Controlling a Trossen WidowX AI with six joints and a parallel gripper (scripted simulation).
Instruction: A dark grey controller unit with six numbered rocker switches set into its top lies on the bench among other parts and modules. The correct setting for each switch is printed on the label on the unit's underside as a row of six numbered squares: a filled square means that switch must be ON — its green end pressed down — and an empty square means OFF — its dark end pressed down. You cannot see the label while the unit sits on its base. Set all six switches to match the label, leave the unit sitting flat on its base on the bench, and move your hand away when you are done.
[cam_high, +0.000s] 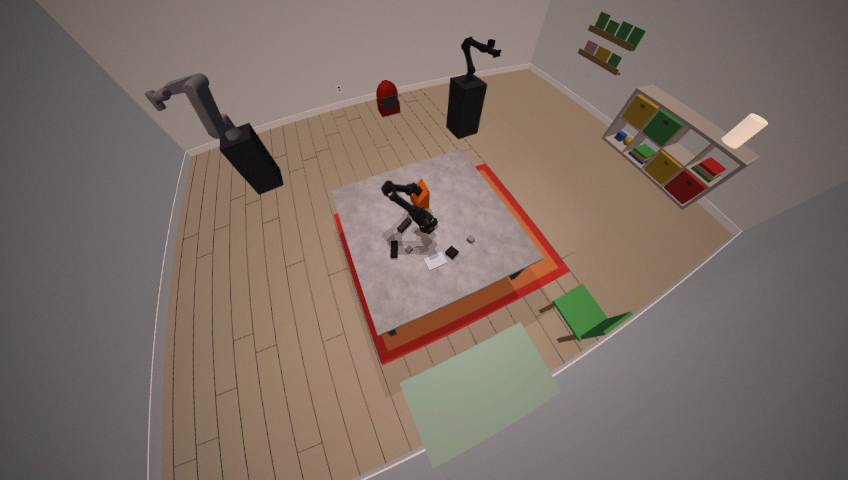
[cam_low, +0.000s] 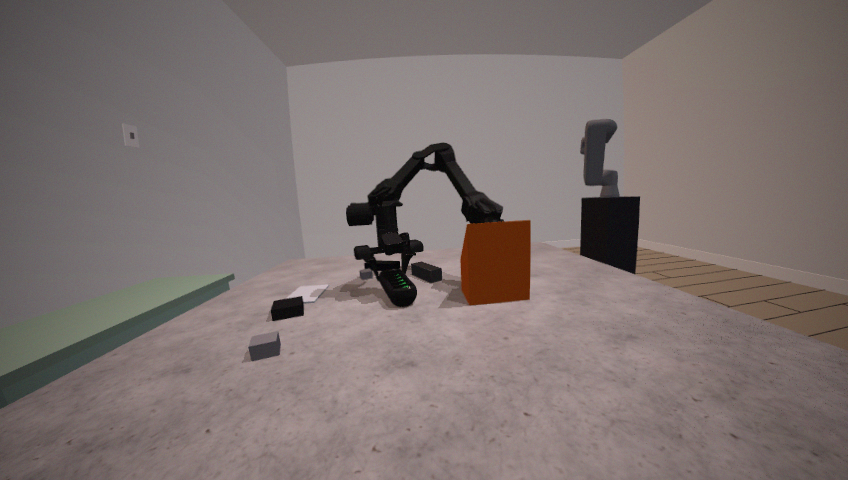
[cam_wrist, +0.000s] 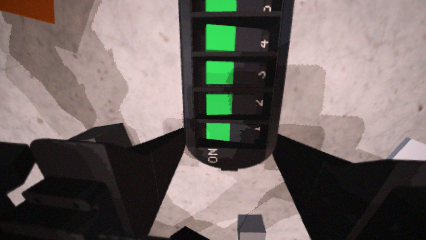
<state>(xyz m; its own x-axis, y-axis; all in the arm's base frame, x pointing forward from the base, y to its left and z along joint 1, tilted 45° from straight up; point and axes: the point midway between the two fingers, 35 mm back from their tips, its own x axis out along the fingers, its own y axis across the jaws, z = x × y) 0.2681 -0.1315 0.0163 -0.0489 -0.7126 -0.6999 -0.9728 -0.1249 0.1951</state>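
The dark controller unit (cam_low: 401, 296) (cam_wrist: 230, 155) has its switches facing up. My gripper (cam_low: 389, 265) (cam_wrist: 228, 135) is shut on its end by switch 1, one fingertip against each long side. In the exterior view the opposite, rounded end is on or close to the bench; I cannot tell whether the held end touches. The wrist view shows switches 1 to 4 and part of another, each with its green half on the left, the side marked ON. Which ends are pressed down is unclear. The underside label is hidden.
Near the unit are an orange box (cam_high: 421, 196) (cam_low: 496, 261), long dark blocks (cam_high: 404, 224) (cam_high: 393, 249) (cam_low: 426, 271), and a small grey block (cam_high: 408, 249) (cam_low: 365, 274) (cam_wrist: 251, 228). A white card (cam_high: 435, 261) (cam_low: 308, 293), a black block (cam_high: 452, 252) (cam_low: 287, 308) and another grey block (cam_high: 470, 239) (cam_low: 264, 346) lie farther out.
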